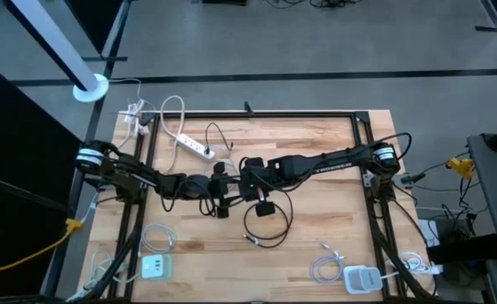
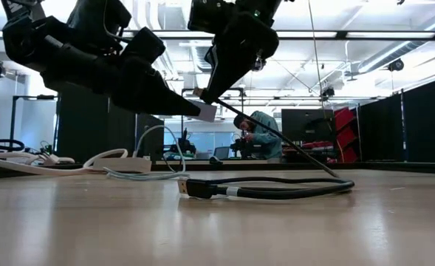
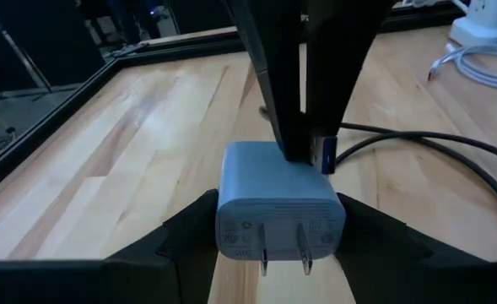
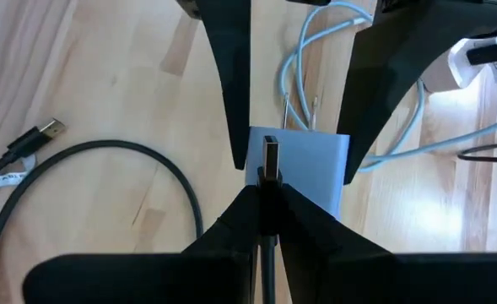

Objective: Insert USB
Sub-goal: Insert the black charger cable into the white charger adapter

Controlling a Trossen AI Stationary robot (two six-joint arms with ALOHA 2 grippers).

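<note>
Above the table's [image 1: 316, 245] middle, the left gripper [image 3: 280, 245] clamps the grey charger block [image 3: 280, 198] between wide-set fingers; the right gripper [image 4: 265, 203] pinches the USB plug [image 4: 270, 157] tightly at its face. Slight misalignment could jam the plug or twist the block loose.

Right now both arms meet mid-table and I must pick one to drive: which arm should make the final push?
Probably the right. The right gripper is shut on the USB plug, lined up against the charger. The left gripper just braces that charger between its fingers.
</note>
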